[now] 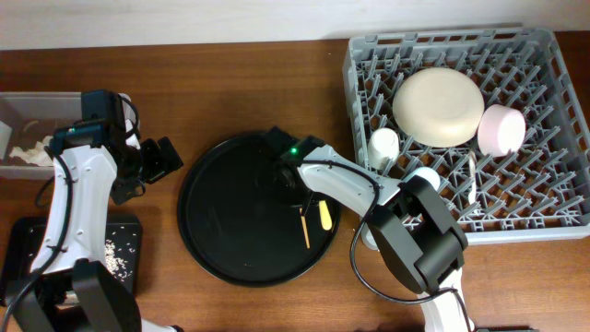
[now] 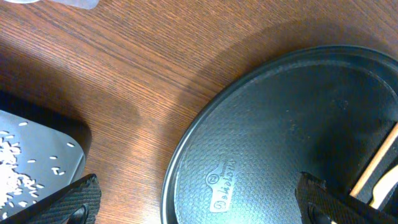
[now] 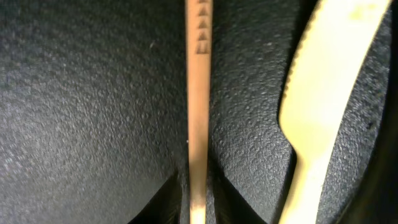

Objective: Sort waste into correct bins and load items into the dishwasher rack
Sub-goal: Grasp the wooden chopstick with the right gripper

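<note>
Wooden stick (image 3: 198,124) lies on the round black tray (image 3: 93,93), pointing straight away from the right end effector (image 3: 198,208), which is narrow and is opening around its near end (yellow knife (image 3: 323,93) just beside it). Left end effector (image 2: 199,202) hangs wide open, farther away.
</note>
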`<state>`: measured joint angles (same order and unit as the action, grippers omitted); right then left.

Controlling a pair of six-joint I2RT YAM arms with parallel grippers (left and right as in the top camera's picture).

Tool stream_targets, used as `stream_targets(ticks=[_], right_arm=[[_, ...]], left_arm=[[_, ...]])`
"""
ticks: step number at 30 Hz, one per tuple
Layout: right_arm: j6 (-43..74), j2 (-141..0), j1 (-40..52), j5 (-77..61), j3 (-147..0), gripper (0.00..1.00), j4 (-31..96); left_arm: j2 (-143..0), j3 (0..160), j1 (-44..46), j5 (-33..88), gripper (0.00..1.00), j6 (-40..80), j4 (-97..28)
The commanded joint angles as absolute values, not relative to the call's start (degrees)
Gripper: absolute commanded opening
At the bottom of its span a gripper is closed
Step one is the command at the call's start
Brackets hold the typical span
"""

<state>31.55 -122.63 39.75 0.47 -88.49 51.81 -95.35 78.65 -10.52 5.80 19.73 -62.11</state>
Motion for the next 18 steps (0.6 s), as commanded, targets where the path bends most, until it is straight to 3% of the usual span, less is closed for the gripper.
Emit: stream_targets(ticks=[1, 11, 18], right_arm=[[32.2, -123.2, 40.2, 2.2, -87.9, 0.24, 50.0], [33.7, -123.2, 40.1, 2.2, -85.7, 0.32, 51.6], [33.8, -123.2, 40.1, -3.5, -85.7, 0.32, 53.4]], left_arm=[[-94.9, 79.1, -10.6, 6.2, 0.99, 19.9, -62.1], [-94.9, 79.1, -10.6, 6.2, 0.99, 19.9, -62.2], [-94.9, 79.1, -10.5, 6.2, 0.99, 19.9, -62.1]])
